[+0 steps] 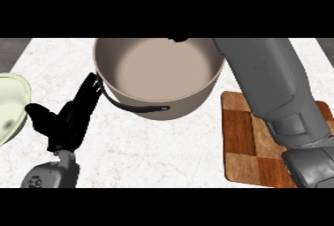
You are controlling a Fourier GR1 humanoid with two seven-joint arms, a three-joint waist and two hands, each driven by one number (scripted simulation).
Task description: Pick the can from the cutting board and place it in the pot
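Note:
A large beige pot with black handles stands at the top middle of the counter, and the part of its inside that shows holds nothing. The checkered wooden cutting board lies at the right, partly covered by my right forearm. That forearm runs up past the pot's right rim and out of the top of the view, so the right hand is hidden. I see no can anywhere. My left hand is open at the lower left, fingers straight and pointing up beside the pot's left wall.
A pale green plate sits at the left edge, close to my left thumb. The white marble counter stretches between the left hand and the cutting board.

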